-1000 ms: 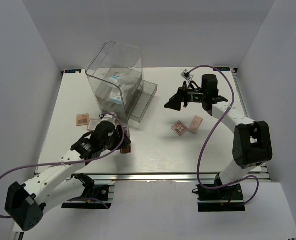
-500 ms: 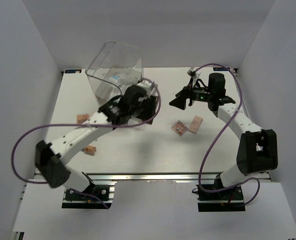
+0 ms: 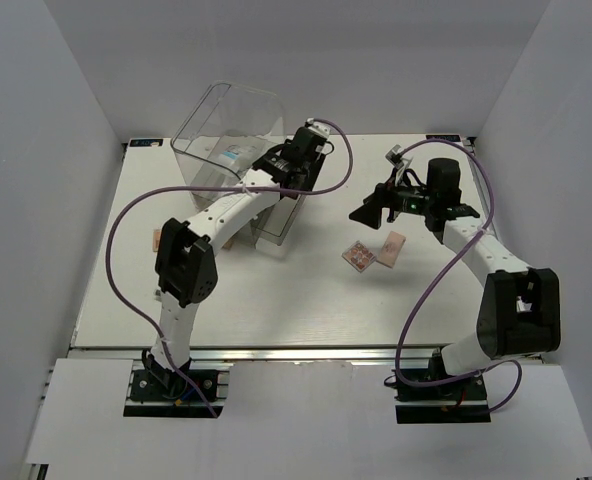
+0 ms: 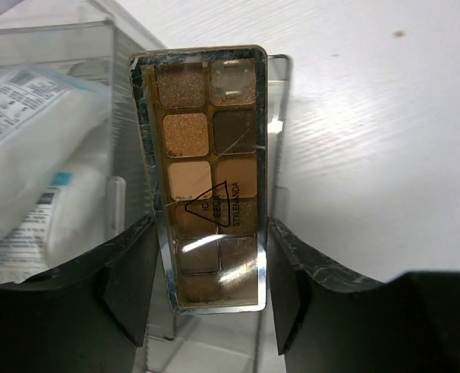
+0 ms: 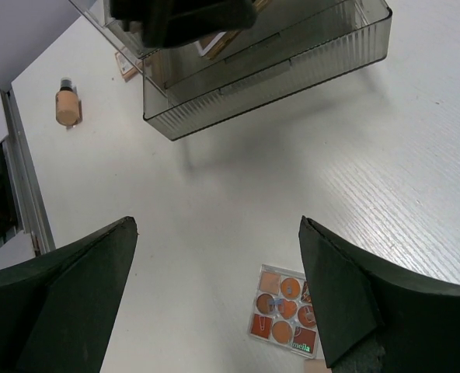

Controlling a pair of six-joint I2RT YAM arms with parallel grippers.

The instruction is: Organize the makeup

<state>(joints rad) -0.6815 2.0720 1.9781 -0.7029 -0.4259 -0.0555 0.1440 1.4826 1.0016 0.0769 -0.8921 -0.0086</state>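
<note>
Alignment of the held palette with the drawer under it decides the coming move. The left tool [image 4: 209, 233] is clamped on a long brown eyeshadow palette with a clear, silvery-dark rim [image 4: 207, 155], one finger on each long edge. The palette's long axis runs straight out from the tool, along the fingers. It hangs at the large clear plastic box [image 3: 226, 130], over that box's pulled-out smoky clear drawer [image 5: 292, 62]. A white-and-blue plastic packet [image 4: 28, 179] is inside the box, just to the left of the palette in the left wrist view. I cannot tell how high the palette sits above the drawer floor.

The drawer lies directly below and ahead of the left tool, and that arm alone is at the box, so I judge the step in hand to be lowering the palette in lengthwise and letting go.

The right tool [image 5: 214, 225] hovers with its fingers wide apart and nothing between them, to the right of the box. It is the nearer one to a square palette of round orange pans [image 5: 286, 312] and a pink flat palette [image 3: 391, 248]. Both lie on the white surface [image 3: 306, 300] well to the right of the box. A tan foundation bottle [image 5: 67, 105] lies on the surface beyond the drawer's far corner.
</note>
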